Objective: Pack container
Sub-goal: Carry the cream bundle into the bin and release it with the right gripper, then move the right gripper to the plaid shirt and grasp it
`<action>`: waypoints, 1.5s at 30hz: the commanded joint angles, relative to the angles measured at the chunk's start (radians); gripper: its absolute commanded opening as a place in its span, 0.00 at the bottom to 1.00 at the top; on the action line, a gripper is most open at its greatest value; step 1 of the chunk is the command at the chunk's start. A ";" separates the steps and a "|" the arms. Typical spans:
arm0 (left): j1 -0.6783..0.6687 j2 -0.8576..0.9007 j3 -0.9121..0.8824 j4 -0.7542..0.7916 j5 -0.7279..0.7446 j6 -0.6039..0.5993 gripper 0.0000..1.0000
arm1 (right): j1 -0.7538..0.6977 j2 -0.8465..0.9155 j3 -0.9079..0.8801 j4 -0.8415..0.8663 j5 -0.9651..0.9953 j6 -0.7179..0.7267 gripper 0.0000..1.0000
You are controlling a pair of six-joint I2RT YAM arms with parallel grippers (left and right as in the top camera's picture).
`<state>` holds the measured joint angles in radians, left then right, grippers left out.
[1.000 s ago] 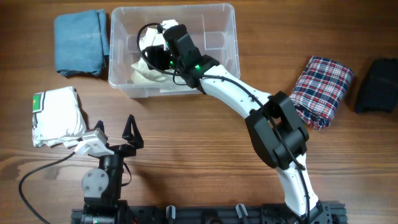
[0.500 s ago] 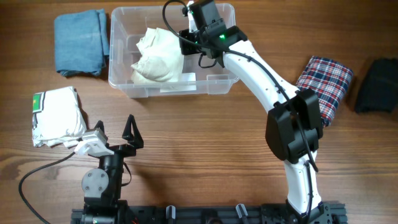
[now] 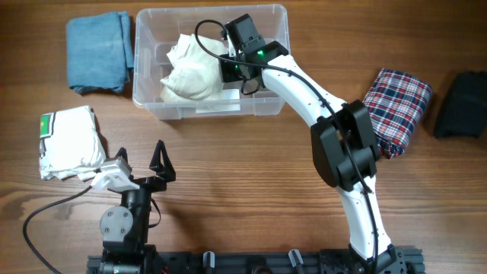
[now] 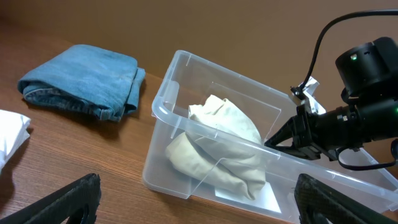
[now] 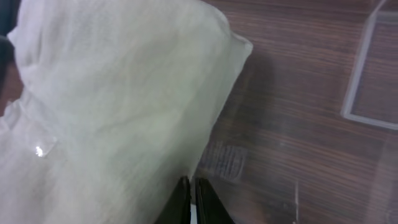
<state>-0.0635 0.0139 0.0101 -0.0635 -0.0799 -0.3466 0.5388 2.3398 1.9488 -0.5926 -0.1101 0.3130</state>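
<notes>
The container [image 3: 268, 29] is a clear plastic bin at the back middle of the table, also seen in the left wrist view [image 4: 163, 112]. A crumpled cream garment [image 3: 190, 70] lies in its left half [image 4: 227, 146]. My right gripper [image 3: 227, 71] reaches into the bin and sits just beside the garment's right edge [image 5: 118, 106]. Its fingers [image 5: 191, 200] are pressed together with nothing between them. My left gripper [image 3: 141, 161] rests near the front left of the table with its jaws wide apart [image 4: 199, 208] and nothing in them.
Folded blue jeans [image 3: 97, 52] lie left of the bin. A folded white garment [image 3: 70, 142] sits at the left edge, close to my left gripper. A plaid garment [image 3: 396, 105] and a black one [image 3: 462, 105] lie to the right.
My right gripper shut. It rose to the bin's back edge, then came down beside the garment's right side. The left arm stayed still.
</notes>
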 commanded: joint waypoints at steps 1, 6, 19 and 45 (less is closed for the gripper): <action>0.005 -0.006 -0.005 0.000 0.001 -0.005 1.00 | 0.008 0.040 0.013 0.000 0.011 -0.001 0.05; 0.005 -0.006 -0.005 0.000 0.001 -0.005 1.00 | 0.043 0.041 0.013 0.046 -0.026 -0.067 0.04; 0.005 -0.006 -0.005 0.000 0.001 -0.006 1.00 | 0.078 0.041 0.013 0.160 -0.062 -0.164 0.04; 0.005 -0.006 -0.005 0.000 0.001 -0.005 1.00 | -0.815 -0.555 -0.050 -0.739 -0.020 -0.028 1.00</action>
<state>-0.0635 0.0139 0.0101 -0.0639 -0.0799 -0.3466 -0.1345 1.7626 1.9793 -1.3071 -0.1539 0.2157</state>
